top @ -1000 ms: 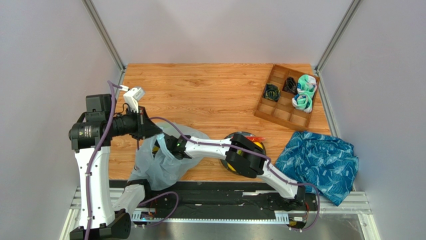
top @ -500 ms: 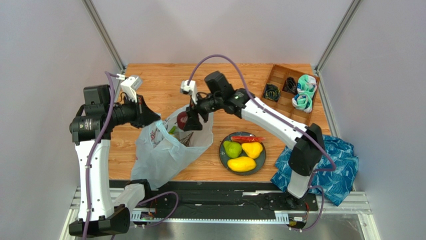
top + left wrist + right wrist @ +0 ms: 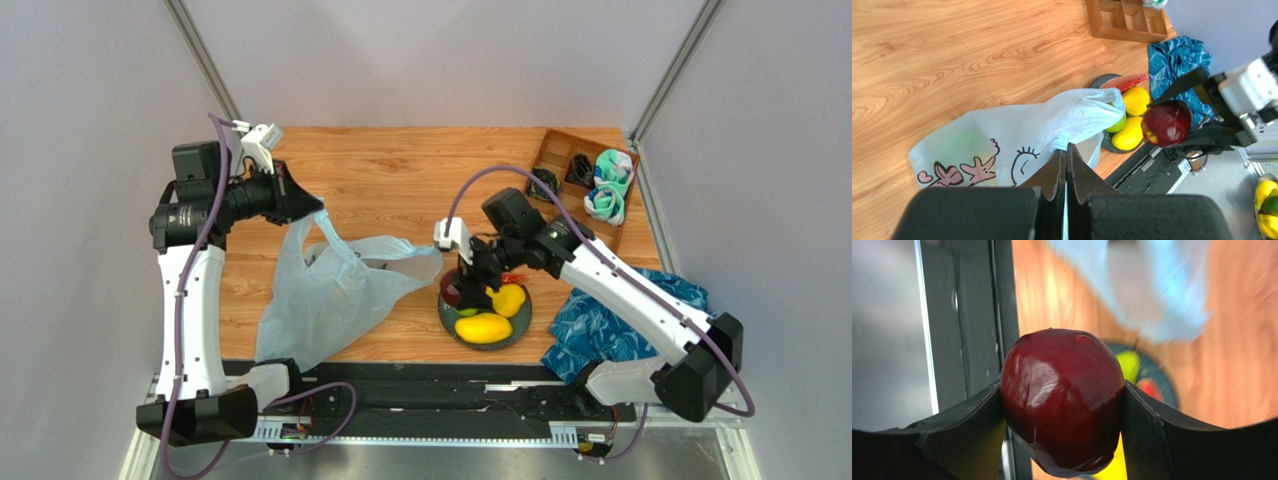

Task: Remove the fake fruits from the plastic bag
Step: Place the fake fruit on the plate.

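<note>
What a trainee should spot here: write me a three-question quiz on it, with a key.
1. True or false: the left gripper is shut on the plastic bag.
2. The right gripper holds: A) a banana, B) a dark red apple, C) an orange.
3. Fill in: the yellow mango lies on a dark round ____.
Key: 1 true; 2 B; 3 plate.

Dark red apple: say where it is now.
In the top view, the dark red plastic apple sits right of centre, clamped in the right end effector over the left rim of the dark round plate, beside the translucent plastic bag.
</note>
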